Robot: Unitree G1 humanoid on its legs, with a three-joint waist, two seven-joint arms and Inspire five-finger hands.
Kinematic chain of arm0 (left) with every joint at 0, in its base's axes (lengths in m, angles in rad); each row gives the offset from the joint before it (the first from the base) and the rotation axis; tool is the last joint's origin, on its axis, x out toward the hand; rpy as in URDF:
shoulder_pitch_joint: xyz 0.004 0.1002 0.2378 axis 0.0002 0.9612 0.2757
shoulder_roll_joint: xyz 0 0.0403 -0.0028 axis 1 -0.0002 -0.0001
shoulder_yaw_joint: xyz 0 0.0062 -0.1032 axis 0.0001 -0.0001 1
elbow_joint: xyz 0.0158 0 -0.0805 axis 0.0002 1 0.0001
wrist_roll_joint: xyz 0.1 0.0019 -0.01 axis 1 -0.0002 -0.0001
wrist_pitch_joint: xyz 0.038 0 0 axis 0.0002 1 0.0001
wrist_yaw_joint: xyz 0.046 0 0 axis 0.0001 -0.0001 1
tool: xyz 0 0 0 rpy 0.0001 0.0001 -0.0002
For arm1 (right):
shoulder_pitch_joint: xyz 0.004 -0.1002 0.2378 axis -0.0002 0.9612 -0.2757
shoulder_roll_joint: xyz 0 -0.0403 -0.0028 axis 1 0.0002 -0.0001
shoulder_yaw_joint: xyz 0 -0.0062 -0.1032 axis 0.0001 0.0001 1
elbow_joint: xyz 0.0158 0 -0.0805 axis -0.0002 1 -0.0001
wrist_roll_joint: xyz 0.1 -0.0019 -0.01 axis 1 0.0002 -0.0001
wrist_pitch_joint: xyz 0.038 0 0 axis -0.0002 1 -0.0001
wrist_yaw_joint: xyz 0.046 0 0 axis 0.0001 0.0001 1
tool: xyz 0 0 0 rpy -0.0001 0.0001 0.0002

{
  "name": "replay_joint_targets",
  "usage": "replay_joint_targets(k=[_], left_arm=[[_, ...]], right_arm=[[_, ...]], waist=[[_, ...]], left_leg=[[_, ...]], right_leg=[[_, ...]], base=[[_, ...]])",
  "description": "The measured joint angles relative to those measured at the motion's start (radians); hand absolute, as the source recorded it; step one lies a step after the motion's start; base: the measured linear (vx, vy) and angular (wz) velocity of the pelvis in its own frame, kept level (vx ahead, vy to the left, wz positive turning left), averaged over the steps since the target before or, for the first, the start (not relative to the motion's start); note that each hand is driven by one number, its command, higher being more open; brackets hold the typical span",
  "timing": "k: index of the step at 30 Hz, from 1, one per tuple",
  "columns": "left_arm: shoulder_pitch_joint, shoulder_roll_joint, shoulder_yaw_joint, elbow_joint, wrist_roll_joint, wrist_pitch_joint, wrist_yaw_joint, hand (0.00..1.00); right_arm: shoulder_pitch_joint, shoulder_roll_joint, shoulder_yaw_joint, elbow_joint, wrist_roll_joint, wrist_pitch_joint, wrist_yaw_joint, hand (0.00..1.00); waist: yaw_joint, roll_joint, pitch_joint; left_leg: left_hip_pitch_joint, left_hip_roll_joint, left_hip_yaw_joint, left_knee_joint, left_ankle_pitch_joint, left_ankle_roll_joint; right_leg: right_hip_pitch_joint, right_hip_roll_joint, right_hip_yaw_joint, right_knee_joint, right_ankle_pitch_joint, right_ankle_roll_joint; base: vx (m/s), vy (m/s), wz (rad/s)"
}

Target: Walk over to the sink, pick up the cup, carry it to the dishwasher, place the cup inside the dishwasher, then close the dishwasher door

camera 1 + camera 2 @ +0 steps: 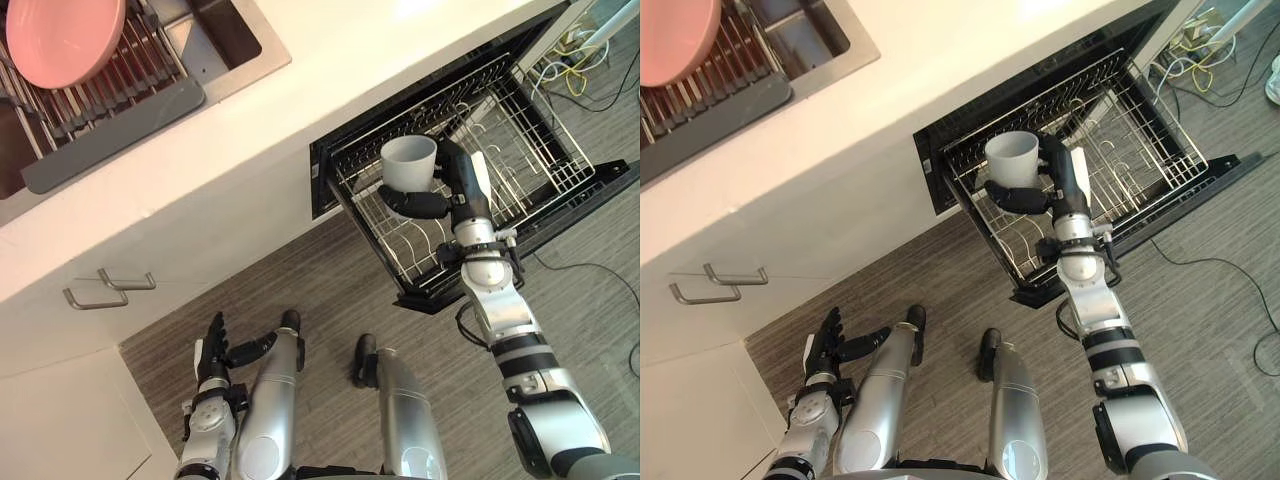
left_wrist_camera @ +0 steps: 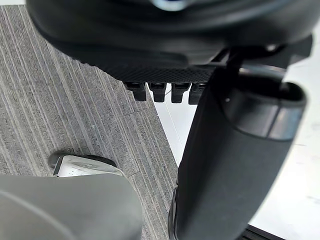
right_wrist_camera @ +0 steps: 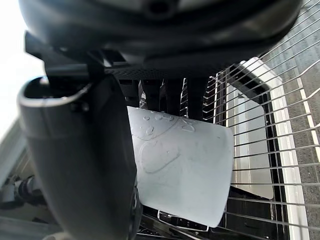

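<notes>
A pale grey cup [image 1: 409,162] stands upright in my right hand [image 1: 452,190], whose fingers and thumb curl round its lower wall. The hand holds it above the pulled-out wire rack [image 1: 500,150] of the open dishwasher [image 1: 560,215], near the rack's left side. In the right wrist view the cup [image 3: 182,167] fills the space past the fingers, with rack wires behind it. My left hand [image 1: 213,352] hangs low at my side above the floor with its fingers straight.
A white counter [image 1: 330,70] runs over the dishwasher. A sink [image 1: 215,35] holds a drying rack [image 1: 95,100] with a pink bowl [image 1: 62,38]. Drawer handles [image 1: 100,290] show on the white cabinets. The open dishwasher door juts into the grey floor [image 1: 330,290]; cables [image 1: 575,60] lie at the far right.
</notes>
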Motion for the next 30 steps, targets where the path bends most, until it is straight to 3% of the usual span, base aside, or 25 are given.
replay_joint_targets(k=[16,30], left_arm=[[-0.074,-0.029,0.003,0.011,-0.014,-0.009,0.015,1.0],[-0.113,-0.03,-0.011,0.048,-0.018,-0.008,0.029,1.0]], right_arm=[[-0.217,-0.023,0.092,0.245,-0.117,0.051,0.0,0.0],[-0.254,-0.015,0.122,0.379,-0.147,0.071,0.004,0.0]], waist=[[0.004,-0.013,0.007],[0.009,-0.013,0.007]], left_leg=[[-0.096,0.003,0.001,0.038,-0.003,-0.003],[-0.114,0.003,0.004,0.039,-0.002,-0.003]], right_leg=[[-0.085,-0.034,-0.062,0.055,-0.011,-0.01],[-0.099,-0.038,-0.069,0.06,-0.012,-0.012]], base=[[0.0,-0.005,0.01],[0.0,-0.011,0.01]])
